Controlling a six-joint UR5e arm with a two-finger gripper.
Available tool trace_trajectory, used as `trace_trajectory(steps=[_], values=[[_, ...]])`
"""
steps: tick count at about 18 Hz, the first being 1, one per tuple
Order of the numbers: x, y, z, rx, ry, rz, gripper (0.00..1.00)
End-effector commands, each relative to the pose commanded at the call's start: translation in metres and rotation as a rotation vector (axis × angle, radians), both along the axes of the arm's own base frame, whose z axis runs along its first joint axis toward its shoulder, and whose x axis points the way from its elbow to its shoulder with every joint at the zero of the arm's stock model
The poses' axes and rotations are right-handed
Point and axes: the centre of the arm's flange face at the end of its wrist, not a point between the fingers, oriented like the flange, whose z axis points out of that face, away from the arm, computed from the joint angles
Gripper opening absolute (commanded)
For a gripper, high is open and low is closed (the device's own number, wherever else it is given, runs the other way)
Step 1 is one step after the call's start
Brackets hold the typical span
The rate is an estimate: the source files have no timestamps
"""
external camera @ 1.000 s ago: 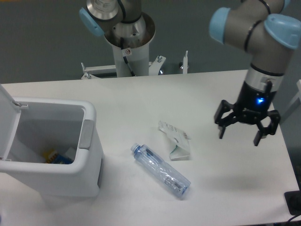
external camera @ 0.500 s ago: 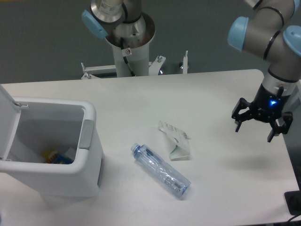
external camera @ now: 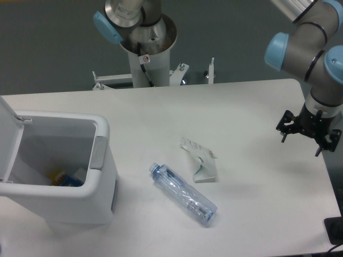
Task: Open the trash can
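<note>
White worktop: bin at left edge, lid up, task apparently done; hand at right edge, spread wide, empty.

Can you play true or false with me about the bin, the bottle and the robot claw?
1. The trash can has its lid up. True.
2. The gripper is holding the bottle. False: it hangs open and empty over the right edge of the table, far from the bottle.
3. The bottle is lying on its side. True.
4. The bin is empty inside. False: some small items, one blue and yellow, lie at the bottom.
5. The folded paper carton lies inside the bin. False: it is on the table, just beside the bottle.
</note>
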Motion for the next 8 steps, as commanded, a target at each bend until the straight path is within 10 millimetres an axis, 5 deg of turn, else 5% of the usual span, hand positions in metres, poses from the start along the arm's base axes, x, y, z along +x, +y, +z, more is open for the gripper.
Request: trace_trajectory(steps=[8], values=[[0.0057, -0.0008, -0.0010, -0.068, 0.027, -0.134, 1.00]])
